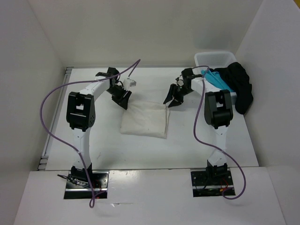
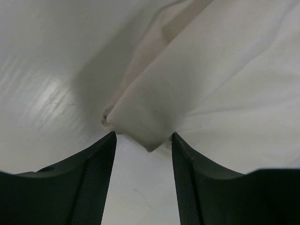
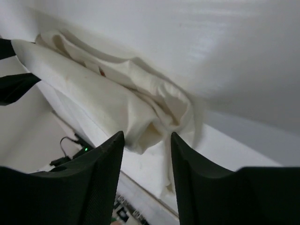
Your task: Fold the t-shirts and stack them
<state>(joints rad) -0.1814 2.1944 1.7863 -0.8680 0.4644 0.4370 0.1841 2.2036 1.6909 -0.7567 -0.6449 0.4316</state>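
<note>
Three t-shirts in frame. I see the cream-white t-shirt (image 1: 144, 119) lying folded into a rough rectangle in the middle of the table (image 1: 108, 145), between the two arms. Left gripper (image 1: 123, 99) sits at its far-left corner, right gripper (image 1: 174, 99) at its far-right corner.

Left wrist view: fingers (image 2: 96, 178) spread, and a folded corner of the cream cloth pokes toward the gap between the tips, touching neither pad as far as I can tell. Right wrist view: fingers (image 3: 101, 180) spread too, with the bunched cream edge just beyond the tips, not pinched. From overhead both sets of fingertips blur into black shapes, so contact with the cloth is hard to judge there.

Black t-shirt (image 1: 241, 89) hangs over the right side of the white basket (image 1: 213, 57) in the far-right corner and spills down onto the table. Turquoise t-shirt (image 1: 216, 78) pokes out beside it, partly covered by the black one and the right arm. Basket's inside is not readable. How many layers the cream fold has, I can't tell.
</note>
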